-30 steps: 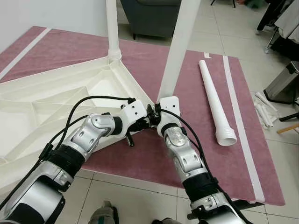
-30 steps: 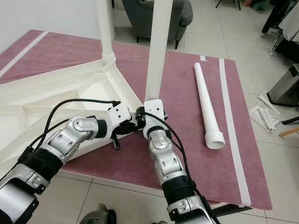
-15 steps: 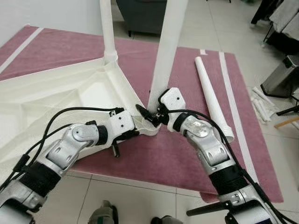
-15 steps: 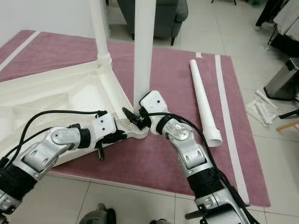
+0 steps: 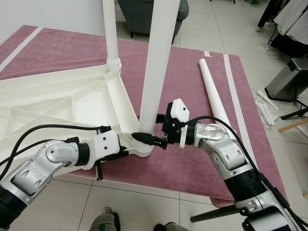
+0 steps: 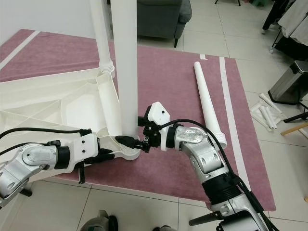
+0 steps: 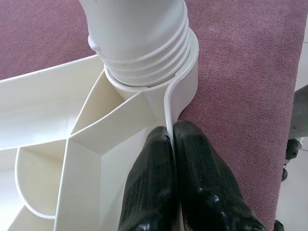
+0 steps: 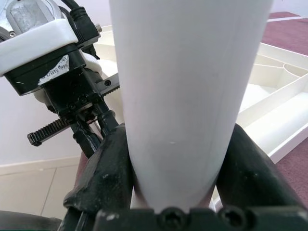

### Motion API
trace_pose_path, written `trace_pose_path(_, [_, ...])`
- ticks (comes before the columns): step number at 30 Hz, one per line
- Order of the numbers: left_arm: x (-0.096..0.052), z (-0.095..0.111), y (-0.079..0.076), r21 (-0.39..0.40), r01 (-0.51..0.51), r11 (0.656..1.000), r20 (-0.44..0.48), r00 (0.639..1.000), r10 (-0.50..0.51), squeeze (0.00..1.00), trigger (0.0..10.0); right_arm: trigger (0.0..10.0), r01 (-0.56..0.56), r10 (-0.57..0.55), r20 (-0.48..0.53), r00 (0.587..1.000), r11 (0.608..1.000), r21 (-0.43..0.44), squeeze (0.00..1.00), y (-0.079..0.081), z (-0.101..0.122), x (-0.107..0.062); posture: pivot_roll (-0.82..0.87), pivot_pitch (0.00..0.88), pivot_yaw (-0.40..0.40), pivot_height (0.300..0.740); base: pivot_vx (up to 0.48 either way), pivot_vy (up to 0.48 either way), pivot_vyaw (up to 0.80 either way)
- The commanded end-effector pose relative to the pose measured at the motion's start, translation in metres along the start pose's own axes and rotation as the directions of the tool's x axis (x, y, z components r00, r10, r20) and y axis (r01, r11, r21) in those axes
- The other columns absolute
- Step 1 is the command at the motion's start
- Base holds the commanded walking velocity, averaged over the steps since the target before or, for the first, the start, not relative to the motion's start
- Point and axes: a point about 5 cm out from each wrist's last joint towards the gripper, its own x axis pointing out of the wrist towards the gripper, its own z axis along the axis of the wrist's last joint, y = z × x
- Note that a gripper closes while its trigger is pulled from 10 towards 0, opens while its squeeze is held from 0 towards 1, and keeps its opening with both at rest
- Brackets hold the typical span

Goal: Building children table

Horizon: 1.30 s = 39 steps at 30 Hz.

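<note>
The white children's table top (image 5: pixel 53 103) lies upside down on a maroon rug (image 5: pixel 192 72). One white leg (image 5: pixel 109 29) stands in its far corner socket. A second leg (image 5: pixel 156 62) stands upright in the near corner socket (image 7: pixel 144 53). My right gripper (image 5: pixel 144 138) is shut on this leg just above its base, and its black fingers (image 8: pixel 108 168) press both sides. My left gripper (image 5: pixel 126 151) is shut on the table's thin rim (image 7: pixel 169 103) beside that socket. A third leg (image 5: pixel 216 98) lies loose on the rug to the right.
A grey armchair (image 5: pixel 144 9) stands beyond the rug. A metal bin (image 5: pixel 288 79) and small white parts (image 5: pixel 267 106) are on the tiled floor at right. White tape strips (image 5: pixel 236 96) run along the rug. Tiles lie just below the rug's near edge.
The near leg stayed standing upright in its socket. My right arm swung out to the right to take a new grip on it. The left gripper stayed on the rim; the camera shifted.
</note>
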Motion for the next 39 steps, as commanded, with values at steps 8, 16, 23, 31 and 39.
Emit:
trace_pose_path(8, [0.01, 0.013, -0.004, 0.032, 0.227, 0.973, 0.049, 0.972, -0.228, 0.0, 0.0, 0.0, 0.239, -0.238, -0.087, 0.967, 0.971, 0.003, 0.0, -0.014, -0.016, 0.0, 0.16, 0.077, -0.022, 0.74, 0.0, 0.0, 0.0])
trace_pose_path(16, [0.031, 0.026, 0.012, 0.021, 0.167, 0.986, 0.114, 0.979, -0.168, 0.0, 0.0, 0.0, 0.446, -0.443, -0.182, 0.878, 0.895, -0.024, 0.0, -0.019, -0.035, 0.004, 0.14, 0.075, -0.012, 0.74, 0.0, 0.0, 0.0])
trace_pose_path(23, [0.075, 0.059, 0.055, -0.016, 0.037, 0.999, 0.205, 0.978, -0.033, 0.0, 0.0, 0.0, 0.856, -0.823, -0.321, 0.468, 0.513, -0.066, 0.0, -0.028, -0.065, 0.004, 0.14, 0.081, 0.004, 0.74, 0.0, 0.0, 0.0])
trace_pose_path(31, [0.092, 0.073, 0.069, -0.04, -0.016, 0.999, 0.216, 0.976, 0.024, 0.0, 0.0, 0.0, 0.94, -0.895, -0.326, 0.303, 0.336, -0.05, 0.0, -0.028, -0.066, 0.009, 0.14, 0.082, 0.009, 0.74, 0.0, 0.0, 0.0])
trace_pose_path(39, [0.1, 0.072, 0.074, -0.033, -0.009, 0.999, 0.199, 0.98, 0.015, 0.0, 0.0, 0.0, 0.982, -0.924, -0.337, 0.181, 0.19, 0.005, 0.0, -0.016, -0.066, 0.022, 0.14, 0.087, 0.01, 0.74, 0.0, 0.0, 0.0])
